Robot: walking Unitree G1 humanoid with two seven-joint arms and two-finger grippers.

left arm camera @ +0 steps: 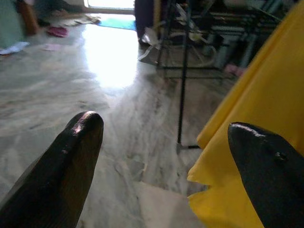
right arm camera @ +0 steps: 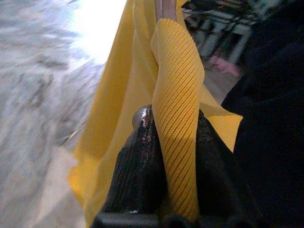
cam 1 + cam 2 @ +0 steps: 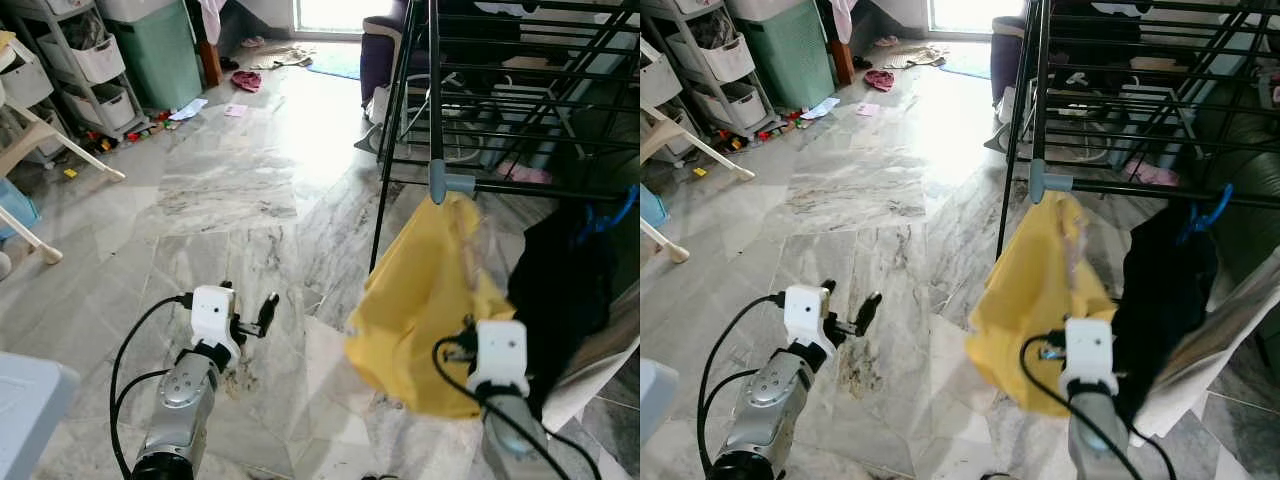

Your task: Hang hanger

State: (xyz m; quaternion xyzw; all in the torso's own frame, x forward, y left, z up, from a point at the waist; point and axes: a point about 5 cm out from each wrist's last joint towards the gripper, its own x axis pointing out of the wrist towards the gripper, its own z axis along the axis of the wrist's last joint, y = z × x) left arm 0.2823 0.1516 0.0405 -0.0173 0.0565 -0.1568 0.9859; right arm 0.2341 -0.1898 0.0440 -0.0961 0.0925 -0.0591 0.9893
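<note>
- Right wrist view: our right gripper is clamped on a fold of the yellow garment.
- We see the garment just below the black drying rack rail, beside a black garment.
- Left gripper spread open, empty, over the marble floor.

The hanger itself is almost fully hidden inside the yellow cloth; a thin pale strip shows above the right gripper, too small to identify. The cloth is between that gripper's fingertips. The black garment beside the gripper is cut by the picture edge. The floor on its other side is blurred.
</note>
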